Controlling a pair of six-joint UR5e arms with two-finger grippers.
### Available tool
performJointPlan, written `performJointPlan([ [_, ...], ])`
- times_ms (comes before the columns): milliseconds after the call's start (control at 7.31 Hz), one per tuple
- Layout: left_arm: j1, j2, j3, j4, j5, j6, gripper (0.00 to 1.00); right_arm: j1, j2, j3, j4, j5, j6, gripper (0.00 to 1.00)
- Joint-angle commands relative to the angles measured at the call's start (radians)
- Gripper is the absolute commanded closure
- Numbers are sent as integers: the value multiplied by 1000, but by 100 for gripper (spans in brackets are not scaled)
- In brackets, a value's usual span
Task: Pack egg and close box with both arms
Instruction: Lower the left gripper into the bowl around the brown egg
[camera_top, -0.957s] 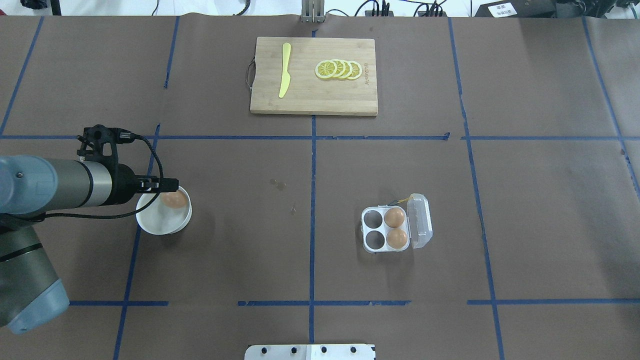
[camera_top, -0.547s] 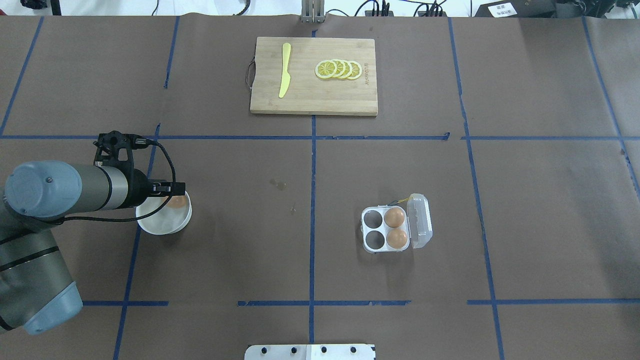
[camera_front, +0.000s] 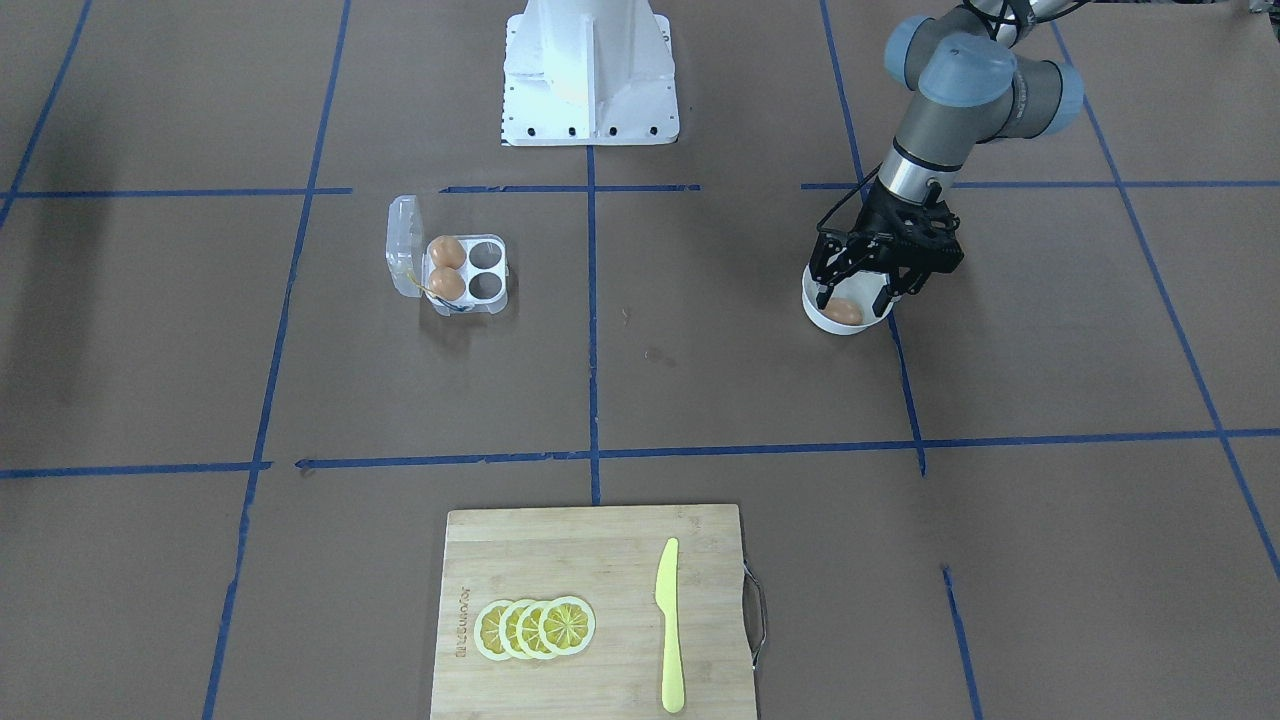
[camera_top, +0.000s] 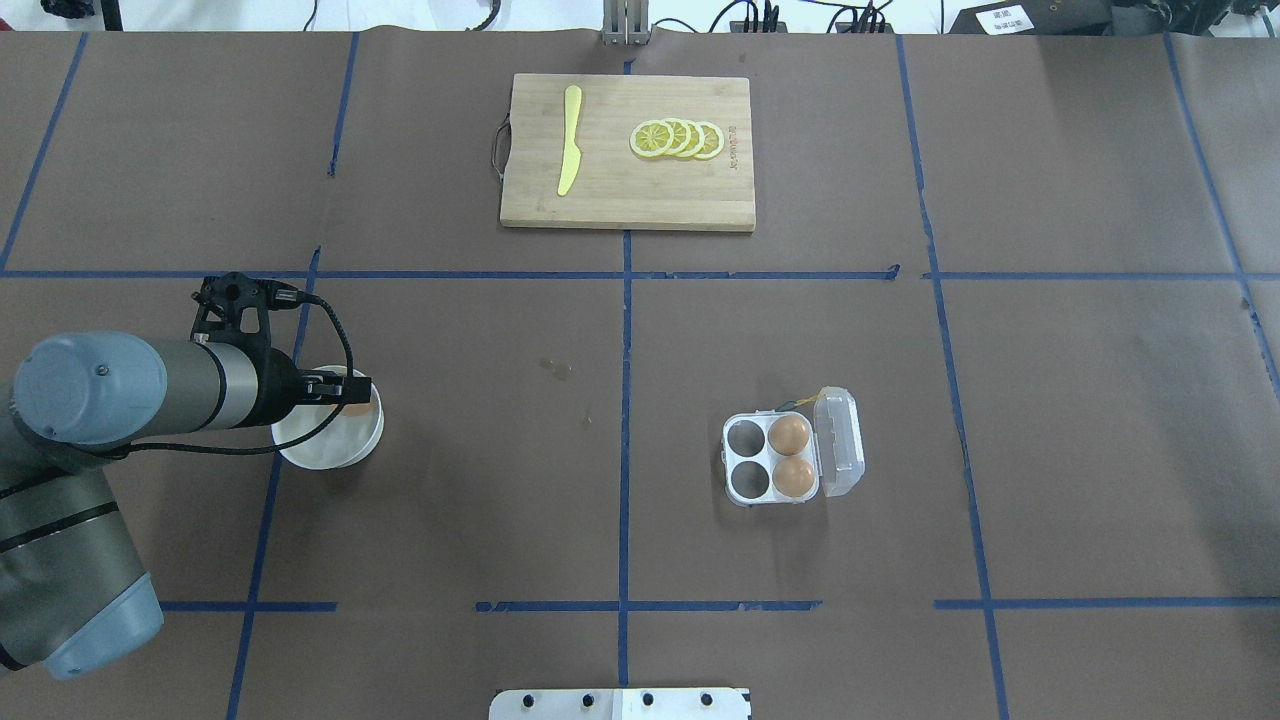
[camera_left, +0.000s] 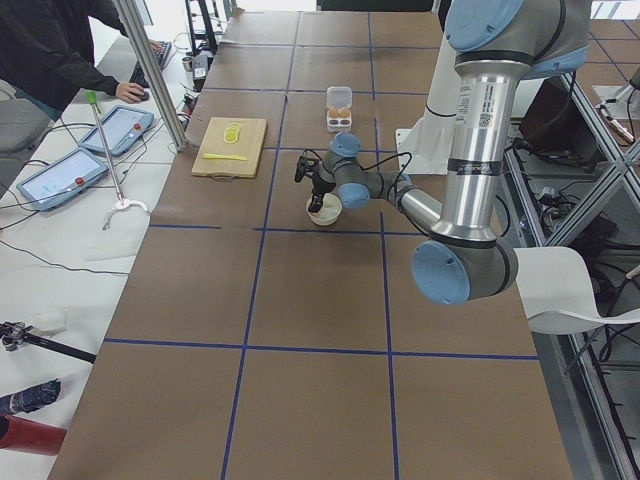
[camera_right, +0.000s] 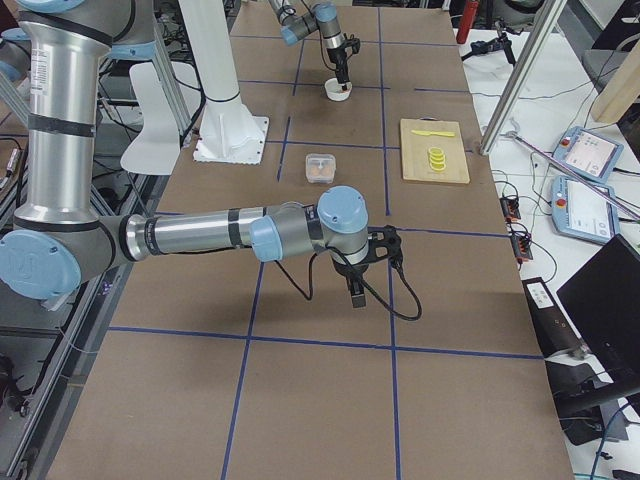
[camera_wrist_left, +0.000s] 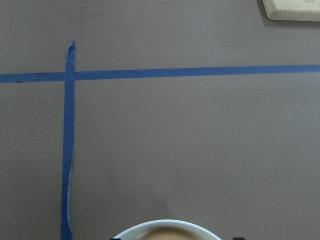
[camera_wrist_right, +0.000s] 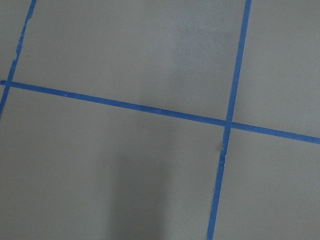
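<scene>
Overhead camera sits behind the robot, looking down, cutting board (camera_top: 650, 195) at top centre. Front-facing camera stares back across the table (camera_front: 700, 400), same board at the bottom. The two side cameras look along the table from opposite ends, both catching the box (camera_left: 340, 96). Wrist cameras hang close over the table; the left clips the bowl (camera_wrist_left: 165, 224) at bottom.

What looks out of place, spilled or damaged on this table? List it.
Only a couple of faint stains on the brown table cover, between the bowl and the box. They may be dried drips. Nothing looks tipped, cracked or askew.
</scene>
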Motion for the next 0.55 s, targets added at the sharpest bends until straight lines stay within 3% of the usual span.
performJointPlan([
  [0,29,3,2,0,2,2,20,0,0,-1,0,0,0,0],
  [410,37,5,8,0,2,2,21,1,0,-3,2,0,-3,0],
])
